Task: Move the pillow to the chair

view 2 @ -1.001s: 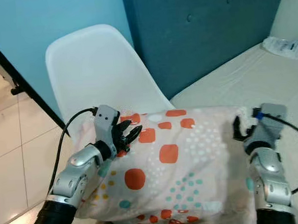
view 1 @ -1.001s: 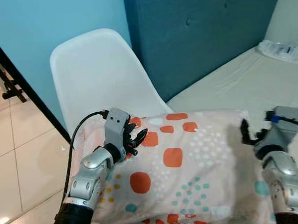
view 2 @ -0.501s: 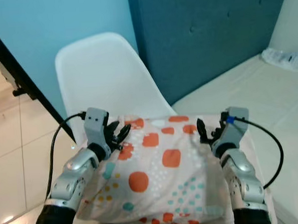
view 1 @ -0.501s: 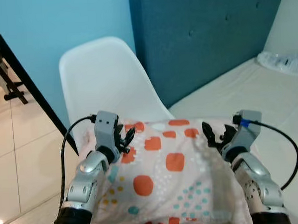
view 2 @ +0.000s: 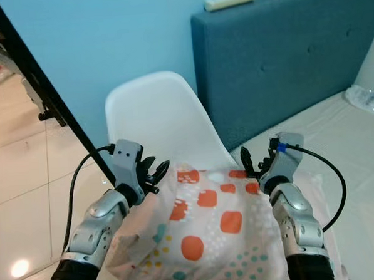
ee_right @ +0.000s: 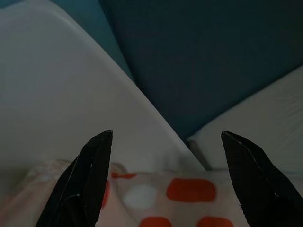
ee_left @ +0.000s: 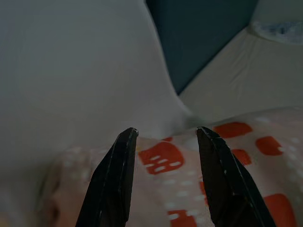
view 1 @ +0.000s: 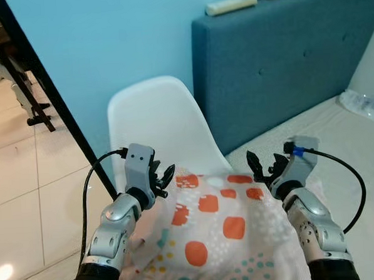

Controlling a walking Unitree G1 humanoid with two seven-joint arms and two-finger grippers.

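The pillow (view 1: 212, 234), cream with orange squares and teal dots, lies low in the eye views in front of the white chair's backrest (view 1: 155, 123). It sits between my two arms. My left gripper (view 1: 163, 179) is open at the pillow's far left corner, and its black fingers (ee_left: 120, 165) stand over an orange patch (ee_left: 161, 156). My right gripper (view 1: 261, 165) is open at the far right corner, fingers (ee_right: 90, 170) spread wide over the pillow's edge (ee_right: 184, 189). Whether the fingers touch the fabric I cannot tell.
A dark blue headboard (view 1: 283, 59) stands behind the chair, with a white remote (view 1: 230, 5) on top. The beige mattress (view 1: 357, 162) lies at the right with a plastic bag (view 1: 364, 105). A black slanted pole (view 1: 53, 97) crosses the left over tiled floor (view 1: 20, 180).
The camera has tilted up, showing more of the chair and headboard. My right gripper moved from the pillow's right side to its far edge. The left gripper shifted toward the far left corner.
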